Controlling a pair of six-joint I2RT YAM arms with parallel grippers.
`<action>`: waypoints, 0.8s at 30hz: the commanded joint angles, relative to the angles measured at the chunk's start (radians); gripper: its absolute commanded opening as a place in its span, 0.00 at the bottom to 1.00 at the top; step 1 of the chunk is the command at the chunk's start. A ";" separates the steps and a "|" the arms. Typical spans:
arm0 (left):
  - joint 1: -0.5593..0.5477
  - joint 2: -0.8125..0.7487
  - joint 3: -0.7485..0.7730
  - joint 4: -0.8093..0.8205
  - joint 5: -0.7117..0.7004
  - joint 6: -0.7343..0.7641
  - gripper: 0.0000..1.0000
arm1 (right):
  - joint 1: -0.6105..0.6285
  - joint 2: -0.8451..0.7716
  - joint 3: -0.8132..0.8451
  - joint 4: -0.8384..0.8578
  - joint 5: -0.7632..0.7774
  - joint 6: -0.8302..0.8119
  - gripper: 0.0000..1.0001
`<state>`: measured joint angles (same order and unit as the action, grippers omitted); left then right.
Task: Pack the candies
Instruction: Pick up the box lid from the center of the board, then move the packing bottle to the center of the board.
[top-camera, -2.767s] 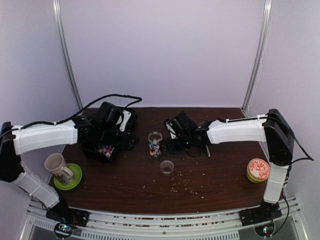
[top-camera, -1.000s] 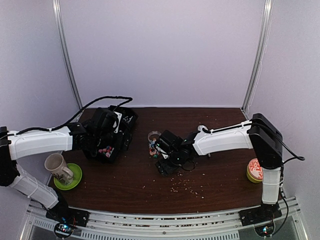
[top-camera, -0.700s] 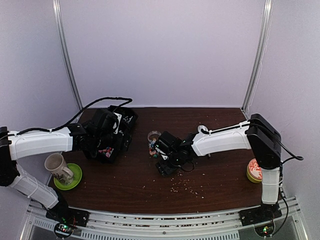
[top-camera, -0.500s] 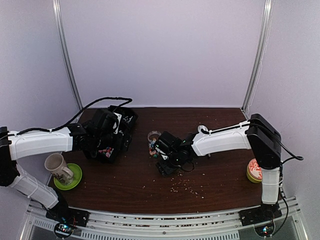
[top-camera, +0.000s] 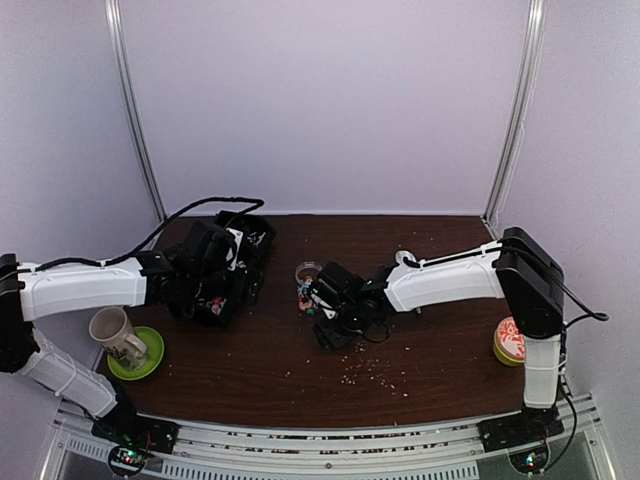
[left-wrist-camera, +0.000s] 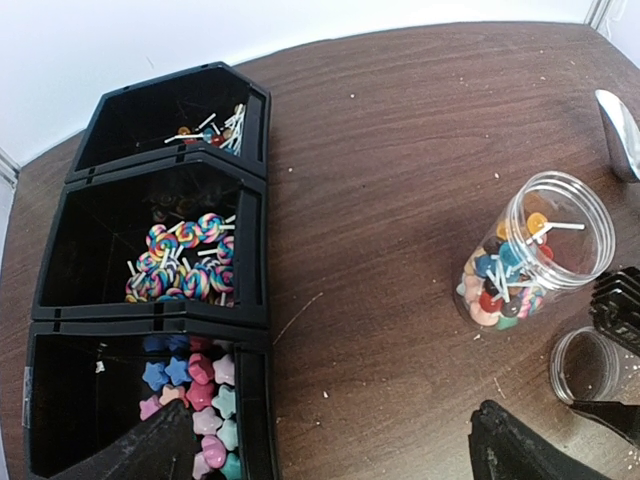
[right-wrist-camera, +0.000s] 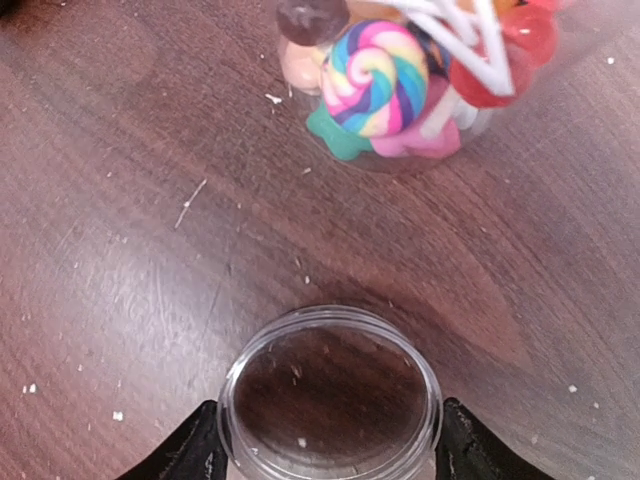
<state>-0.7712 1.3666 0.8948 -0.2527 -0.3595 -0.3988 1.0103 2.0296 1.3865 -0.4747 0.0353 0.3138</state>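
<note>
Candies (left-wrist-camera: 190, 265): rainbow swirl lollipops, pastel stars and white-stick pops in black bins (left-wrist-camera: 252, 200) and a clear jar (left-wrist-camera: 604, 215). Left hand (left-wrist-camera: 330, 452) spread apart; right hand (right-wrist-camera: 325, 452) straddles a clear lid (right-wrist-camera: 330, 385), grip unclear.

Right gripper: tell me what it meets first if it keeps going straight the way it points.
The small clear lid, already between the fingers of the right gripper; straight on lies the table beneath it. The candy jar sits further off, probably outside that line, though depth is unclear.
</note>
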 joint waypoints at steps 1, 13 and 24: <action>0.009 -0.022 -0.044 0.124 0.028 -0.015 0.98 | 0.003 -0.099 -0.030 0.004 0.033 -0.009 0.67; 0.009 0.026 -0.163 0.441 0.132 0.012 0.98 | -0.012 -0.358 -0.152 -0.014 0.080 -0.007 0.66; 0.009 0.239 -0.232 0.889 0.347 0.050 0.98 | -0.105 -0.603 -0.259 -0.045 0.103 -0.026 0.66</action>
<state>-0.7708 1.5349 0.6888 0.3725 -0.1165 -0.3759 0.9333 1.5108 1.1503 -0.4915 0.0975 0.3084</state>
